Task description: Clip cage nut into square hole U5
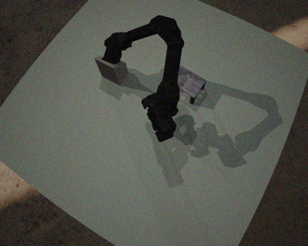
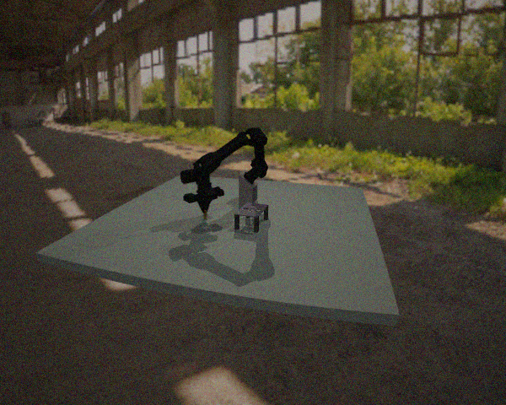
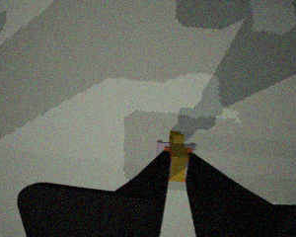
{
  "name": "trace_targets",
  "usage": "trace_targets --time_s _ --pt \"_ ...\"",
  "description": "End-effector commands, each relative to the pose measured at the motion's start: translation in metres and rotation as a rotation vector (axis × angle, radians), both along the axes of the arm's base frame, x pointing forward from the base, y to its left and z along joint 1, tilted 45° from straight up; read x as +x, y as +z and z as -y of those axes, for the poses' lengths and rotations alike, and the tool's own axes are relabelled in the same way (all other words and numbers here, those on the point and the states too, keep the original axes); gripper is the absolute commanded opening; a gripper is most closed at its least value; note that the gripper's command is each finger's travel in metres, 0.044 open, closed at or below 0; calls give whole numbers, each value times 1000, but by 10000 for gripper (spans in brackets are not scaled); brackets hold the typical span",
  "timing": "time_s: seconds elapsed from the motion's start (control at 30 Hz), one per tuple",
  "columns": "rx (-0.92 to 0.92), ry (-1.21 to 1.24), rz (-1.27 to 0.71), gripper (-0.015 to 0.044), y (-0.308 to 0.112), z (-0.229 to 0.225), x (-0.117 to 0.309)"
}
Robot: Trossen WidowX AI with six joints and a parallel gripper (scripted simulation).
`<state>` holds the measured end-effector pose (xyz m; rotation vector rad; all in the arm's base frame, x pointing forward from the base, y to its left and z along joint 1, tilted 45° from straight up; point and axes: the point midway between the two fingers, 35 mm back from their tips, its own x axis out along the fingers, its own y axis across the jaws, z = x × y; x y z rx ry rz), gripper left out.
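The hand [image 2: 206,212] [image 3: 177,158] grips the cage nut [image 3: 177,143] above the bench [image 1: 95,159] [image 2: 309,261] [image 3: 79,118], leaving carrying, clipping into the rail plate [image 1: 192,83] [image 2: 254,210] and release undone.

The rail plate [image 1: 195,85] [image 2: 254,211] stands on the worktop [image 1: 82,148] [image 2: 323,261]. In the exterior view, the arm's pedestal [image 1: 109,71] [image 2: 247,191] is behind it, and the jaws [image 2: 205,211] are left of it.

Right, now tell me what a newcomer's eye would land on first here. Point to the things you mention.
Probably the black arm [image 1: 172,60] [image 2: 220,153], arching over the pale green tabletop [image 1: 82,159] [image 2: 323,261]. Next, the yellow-and-orange cage nut [image 3: 178,163], pinched in the tool [image 2: 205,213] [image 3: 177,158] at the bottom of the wrist view. Then the small legged rail plate [image 1: 195,85] [image 2: 254,210] beside the arm.
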<state>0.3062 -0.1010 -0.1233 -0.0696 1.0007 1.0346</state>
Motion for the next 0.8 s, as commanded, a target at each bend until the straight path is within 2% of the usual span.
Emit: trace_targets --time_s 0.0,0.6,0.77 --pt "0 0 0 26 0 0 0" --pt "2 -5 1 26 0 0 1" --pt "-11 -20 -10 26 14 18 -2"
